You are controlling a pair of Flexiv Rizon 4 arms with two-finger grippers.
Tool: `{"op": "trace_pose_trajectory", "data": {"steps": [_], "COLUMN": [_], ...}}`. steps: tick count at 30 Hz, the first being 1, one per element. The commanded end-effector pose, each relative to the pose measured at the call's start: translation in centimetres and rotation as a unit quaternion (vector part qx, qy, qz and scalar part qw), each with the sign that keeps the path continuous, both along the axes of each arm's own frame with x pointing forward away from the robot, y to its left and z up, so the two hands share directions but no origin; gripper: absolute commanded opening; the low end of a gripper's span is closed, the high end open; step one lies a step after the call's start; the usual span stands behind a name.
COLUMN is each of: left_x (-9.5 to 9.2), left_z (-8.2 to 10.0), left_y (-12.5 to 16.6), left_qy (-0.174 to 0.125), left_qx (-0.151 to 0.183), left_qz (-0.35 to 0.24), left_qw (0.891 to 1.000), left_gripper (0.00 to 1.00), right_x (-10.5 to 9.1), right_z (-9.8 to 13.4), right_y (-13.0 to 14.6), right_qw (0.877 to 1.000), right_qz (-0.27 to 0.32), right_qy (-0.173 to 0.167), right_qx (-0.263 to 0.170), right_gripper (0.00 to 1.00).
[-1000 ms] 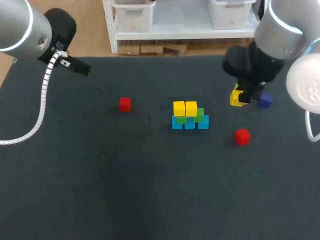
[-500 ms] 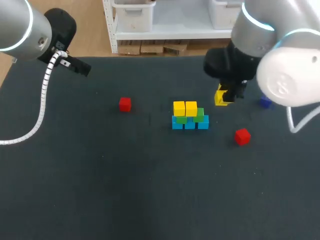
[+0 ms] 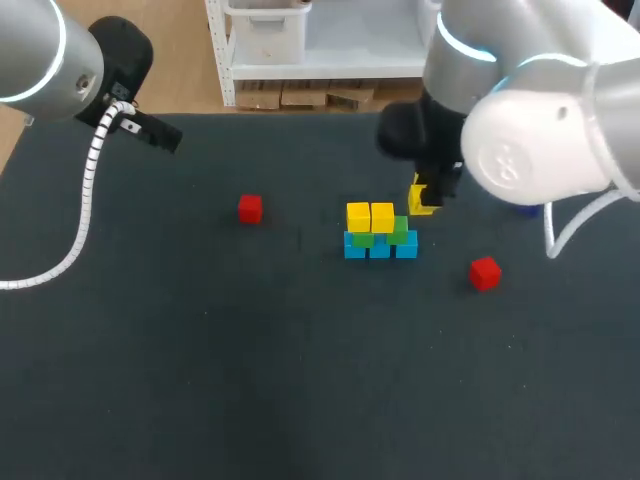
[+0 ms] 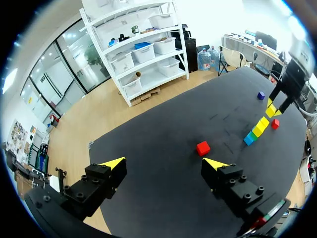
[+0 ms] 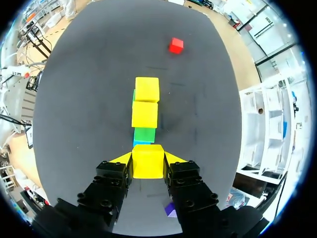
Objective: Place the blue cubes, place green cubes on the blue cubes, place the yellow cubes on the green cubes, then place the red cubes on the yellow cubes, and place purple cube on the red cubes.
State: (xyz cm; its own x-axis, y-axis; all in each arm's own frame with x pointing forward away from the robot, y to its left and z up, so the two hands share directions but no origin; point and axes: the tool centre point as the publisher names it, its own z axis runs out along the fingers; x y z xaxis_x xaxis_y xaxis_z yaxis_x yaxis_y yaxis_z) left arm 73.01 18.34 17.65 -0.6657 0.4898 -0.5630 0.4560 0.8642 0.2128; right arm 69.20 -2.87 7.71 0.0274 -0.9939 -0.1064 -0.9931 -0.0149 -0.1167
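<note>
Over the last sec my R gripper (image 5: 148, 159), fingers clamped on the 3rd yellow cube (image 5: 147, 164), swung in from beside the purple cube (image 4: 260, 95) to just short of the partly bare green cube (image 5: 144, 134), so setting it down looks next imo; L gripper (image 4: 163, 166) parked far off, fingers apart, empty.

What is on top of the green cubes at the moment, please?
Two yellow cubes sit there, largely covering the green beneath; the end green cube is only partly covered.

Three blue (image 3: 406, 246), two green (image 3: 401, 229), three yellow (image 3: 358, 215), two red (image 3: 485, 273), one purple (image 5: 171, 210).
</note>
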Motion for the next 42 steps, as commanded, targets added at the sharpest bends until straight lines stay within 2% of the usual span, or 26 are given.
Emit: {"op": "trace_pose_trajectory", "data": {"steps": [1, 15, 42], "left_x": [0.1, 0.1, 0.1], "left_z": [0.0, 0.0, 0.0], "left_y": [0.1, 0.1, 0.1], "left_qy": [0.0, 0.0, 0.0], "left_qx": [-0.002, -0.002, -0.002], "left_qz": [-0.002, -0.002, -0.002], "left_qw": [1.0, 1.0, 1.0], "left_gripper": [1.0, 1.0, 1.0], "right_x": [0.2, 0.3, 0.5], "right_z": [-0.7, -1.9, -2.9], "right_y": [0.5, 1.1, 2.0], "right_qw": [1.0, 1.0, 0.999], "right_qz": [-0.004, -0.002, 0.009], "right_qy": [0.0, 0.01, 0.026], "right_qx": [-0.008, -0.015, -0.016], "right_gripper": [0.0, 0.0, 0.0]}}
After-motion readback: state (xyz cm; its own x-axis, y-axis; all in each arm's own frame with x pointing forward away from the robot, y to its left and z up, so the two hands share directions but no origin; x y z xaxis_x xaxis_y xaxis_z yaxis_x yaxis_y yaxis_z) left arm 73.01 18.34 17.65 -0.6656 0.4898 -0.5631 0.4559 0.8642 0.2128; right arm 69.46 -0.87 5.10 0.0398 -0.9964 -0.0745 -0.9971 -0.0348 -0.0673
